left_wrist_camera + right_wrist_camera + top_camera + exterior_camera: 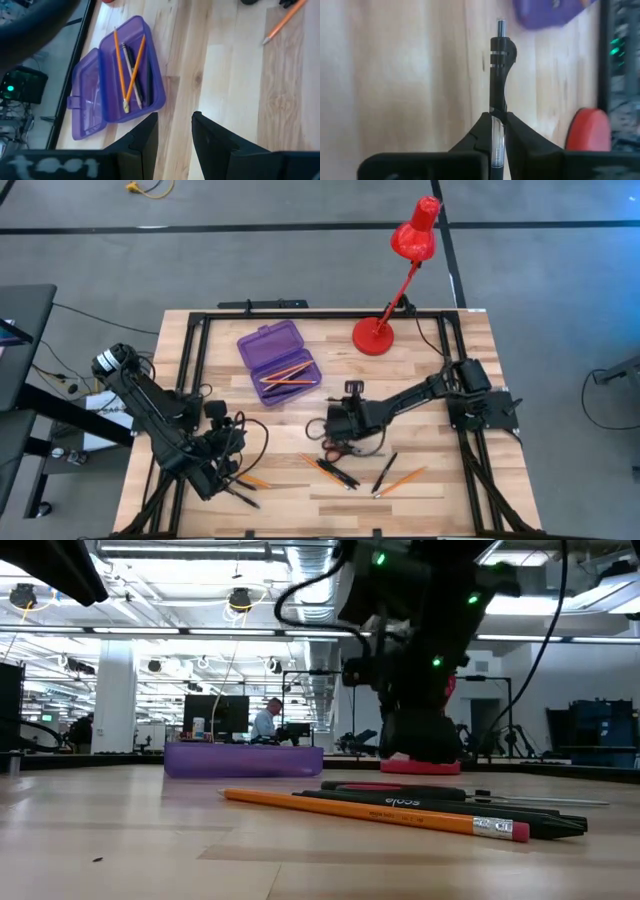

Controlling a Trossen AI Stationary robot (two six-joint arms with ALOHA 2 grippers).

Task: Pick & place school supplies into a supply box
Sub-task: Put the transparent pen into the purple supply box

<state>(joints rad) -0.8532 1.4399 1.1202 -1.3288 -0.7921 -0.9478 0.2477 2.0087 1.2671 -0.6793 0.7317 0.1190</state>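
Note:
The purple supply box (278,362) lies open at the table's far left. Orange pencils and a dark pen lie in its tray (131,75), and the lid (87,97) is folded flat on the wood. My right gripper (498,116) is shut on a black pen (498,60) at the table's middle (325,427). Loose pens (336,472), an orange pencil (402,479) and red-handled scissors (338,448) lie just near of it. My left gripper (175,131) stands open with nothing between its fingers, near of the box (232,425). My right gripper pinches the black pen's barrel (498,120) between its two fingertips. The pen lies along the fingers. Its clip end and push button (500,24) stick out forward past the tips, slanting down over the wood. Whether any part of it touches the table, I cannot tell.
A red desk lamp stands with its base (373,336) at the far right of the box. A black frame rail (300,313) runs around the table's edges. One more orange pencil (252,480) lies near the left arm. In the low view a pencil (380,812) lies closest.

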